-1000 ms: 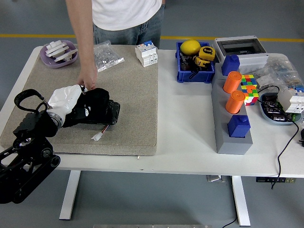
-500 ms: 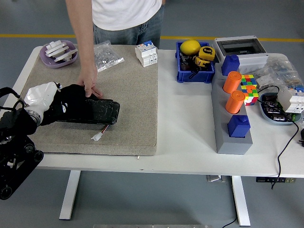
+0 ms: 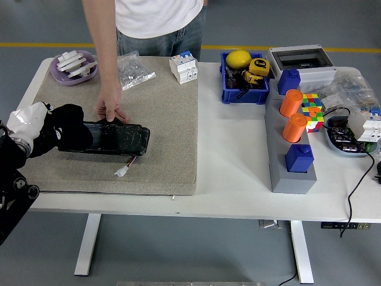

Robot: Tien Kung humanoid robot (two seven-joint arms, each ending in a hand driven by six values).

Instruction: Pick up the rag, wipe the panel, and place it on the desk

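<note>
Beige mat carries the black panel, steadied at its far edge by a person's hand. Left hand grasps the black rag at the panel's left end; wiping appears underway. Next: sweep along the panel, then set rag down. Right arm unseen.

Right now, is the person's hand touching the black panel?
Touching. In the head view the person's hand rests its fingertips on the far edge of the black panel, with no gap visible between them.
</note>
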